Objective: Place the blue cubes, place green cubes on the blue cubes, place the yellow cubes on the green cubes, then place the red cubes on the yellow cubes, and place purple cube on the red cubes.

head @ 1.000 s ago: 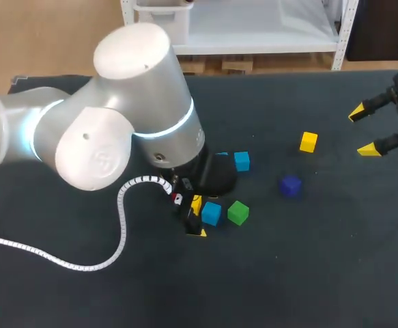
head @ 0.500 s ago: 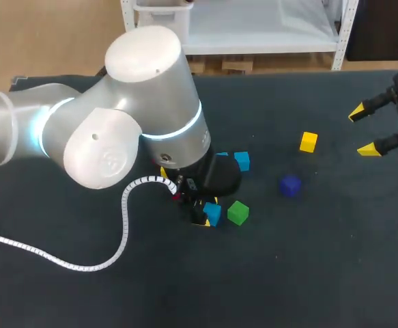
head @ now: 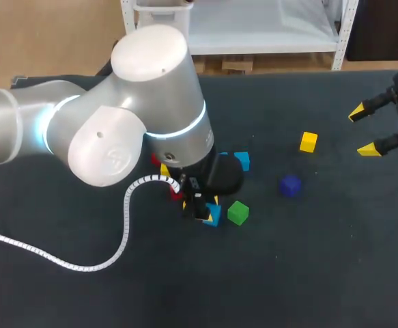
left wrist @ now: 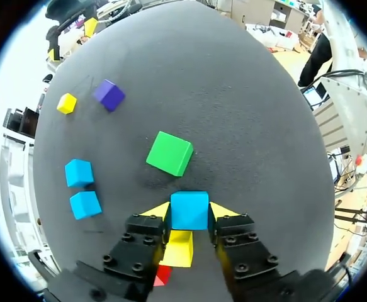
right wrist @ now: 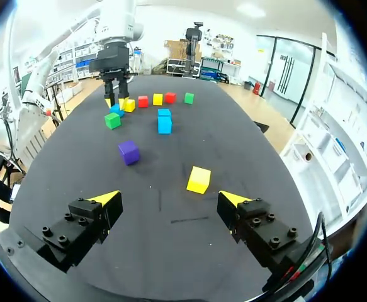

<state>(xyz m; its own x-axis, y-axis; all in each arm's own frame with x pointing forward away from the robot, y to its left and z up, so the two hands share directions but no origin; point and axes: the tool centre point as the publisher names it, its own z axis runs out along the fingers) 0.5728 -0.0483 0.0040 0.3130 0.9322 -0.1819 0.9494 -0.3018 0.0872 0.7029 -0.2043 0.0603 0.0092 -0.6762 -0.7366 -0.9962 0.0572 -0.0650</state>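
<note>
- The left gripper (left wrist: 189, 211) is closed on a blue cube (left wrist: 189, 207), with one yellow tip pressed against each side of it. The cube rests on the dark desk (left wrist: 252, 113).
- A green cube (left wrist: 170, 153) lies just ahead of that gripper, turned askew and apart from the held cube.
- Under the left gripper's body sit a yellow cube (left wrist: 178, 248) and, behind it, a partly hidden red cube (left wrist: 163, 275).
- Two other blue cubes (left wrist: 79, 172) lie close together off to one side.
- A purple cube (left wrist: 109, 94) and a lone yellow cube (left wrist: 67, 102) lie farther out, near each other.
- The right gripper (right wrist: 169, 200) is spread wide and holds nothing. It is well apart from the cluster, and the lone yellow cube is the nearest thing ahead of it.
</note>
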